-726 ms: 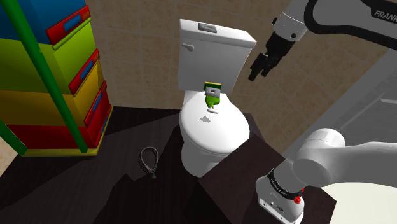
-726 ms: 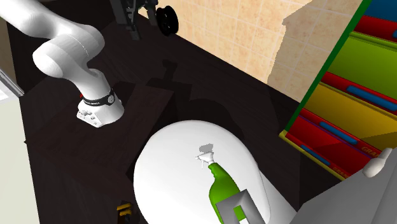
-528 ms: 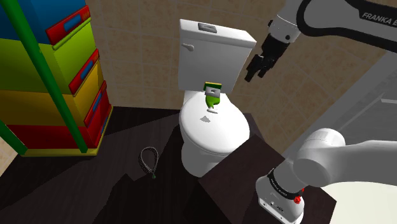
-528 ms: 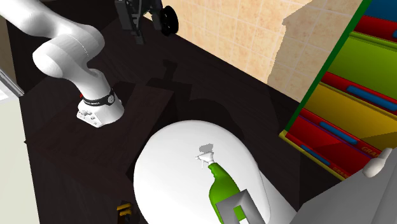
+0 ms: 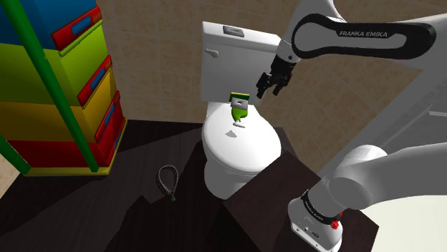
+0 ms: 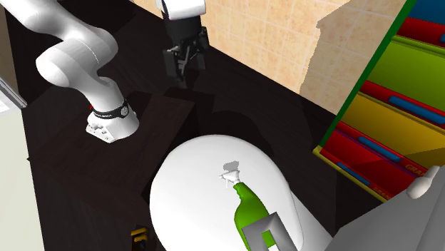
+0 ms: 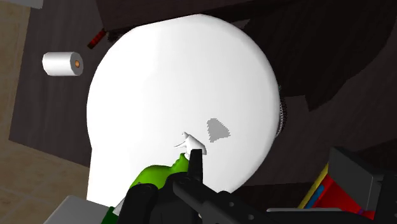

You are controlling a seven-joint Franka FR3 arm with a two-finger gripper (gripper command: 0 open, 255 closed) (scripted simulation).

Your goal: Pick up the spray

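Gripper (image 5: 267, 91): black, fingers apart, empty, hovering above green spray bottle (image 5: 238, 109) (on white toilet lid (image 5: 243, 147), by the tank). Step: approach. Next: descend, straddle body, close.

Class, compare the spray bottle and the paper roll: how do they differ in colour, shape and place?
The spray bottle is green with a white nozzle; the roll is white. The bottle rests on the toilet lid; the roll lies on the dark floor. The bottle tapers; the roll is a plain cylinder. Neither is held.
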